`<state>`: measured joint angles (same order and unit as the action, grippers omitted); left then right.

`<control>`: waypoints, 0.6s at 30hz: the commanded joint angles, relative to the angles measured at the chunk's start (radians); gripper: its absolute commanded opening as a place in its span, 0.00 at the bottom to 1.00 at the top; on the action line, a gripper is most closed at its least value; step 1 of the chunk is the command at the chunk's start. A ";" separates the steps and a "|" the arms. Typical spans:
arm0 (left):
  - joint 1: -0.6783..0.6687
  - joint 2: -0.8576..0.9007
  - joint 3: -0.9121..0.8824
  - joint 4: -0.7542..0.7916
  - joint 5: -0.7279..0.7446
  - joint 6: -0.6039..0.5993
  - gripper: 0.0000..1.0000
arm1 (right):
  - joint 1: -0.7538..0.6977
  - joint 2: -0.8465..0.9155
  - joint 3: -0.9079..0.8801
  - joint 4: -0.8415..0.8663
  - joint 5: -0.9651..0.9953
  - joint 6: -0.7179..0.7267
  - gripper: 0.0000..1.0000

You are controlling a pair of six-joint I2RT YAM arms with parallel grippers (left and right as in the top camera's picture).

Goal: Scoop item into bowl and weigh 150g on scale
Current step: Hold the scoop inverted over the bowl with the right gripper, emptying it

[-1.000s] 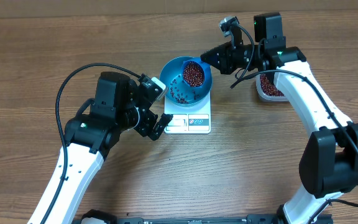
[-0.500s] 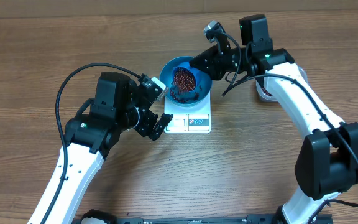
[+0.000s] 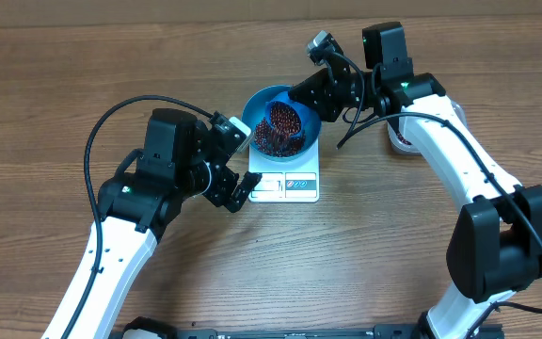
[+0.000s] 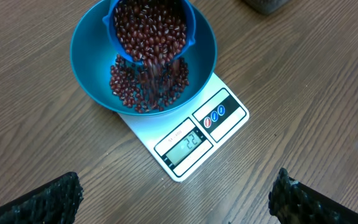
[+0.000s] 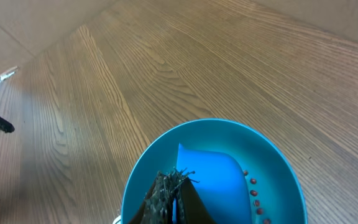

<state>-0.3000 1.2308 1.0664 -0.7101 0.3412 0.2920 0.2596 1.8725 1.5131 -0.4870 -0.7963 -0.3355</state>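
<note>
- Beans: loose heap in the bowl; more falling from the tilted scoop just above.
- Bowl sits on the scale, display showing digits.
- Right tool: clamped tight on the scoop's handle.
- Left tool: fingers spread wide, holding nothing, above the table near the scale.

Left arm is reaching in from 7 o'clock toward the centre, with the left gripper pointing at roughly 3 o'clock, jaws gaping wide and gripping nothing. Right arm is arching from 5 o'clock up to about 1 o'clock, then bending back toward 9. Its wrist is rolled over, and the right gripper is pinching tight on the scoop.
</note>
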 commanded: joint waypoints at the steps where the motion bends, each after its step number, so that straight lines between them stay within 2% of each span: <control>1: 0.004 0.006 -0.010 0.003 0.018 0.015 1.00 | -0.001 -0.031 0.025 0.011 -0.007 -0.042 0.04; 18: 0.004 0.006 -0.010 0.003 0.018 0.015 1.00 | 0.000 -0.031 0.025 0.012 -0.008 -0.224 0.04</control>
<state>-0.3000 1.2308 1.0664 -0.7101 0.3416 0.2920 0.2596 1.8725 1.5131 -0.4866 -0.7959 -0.4950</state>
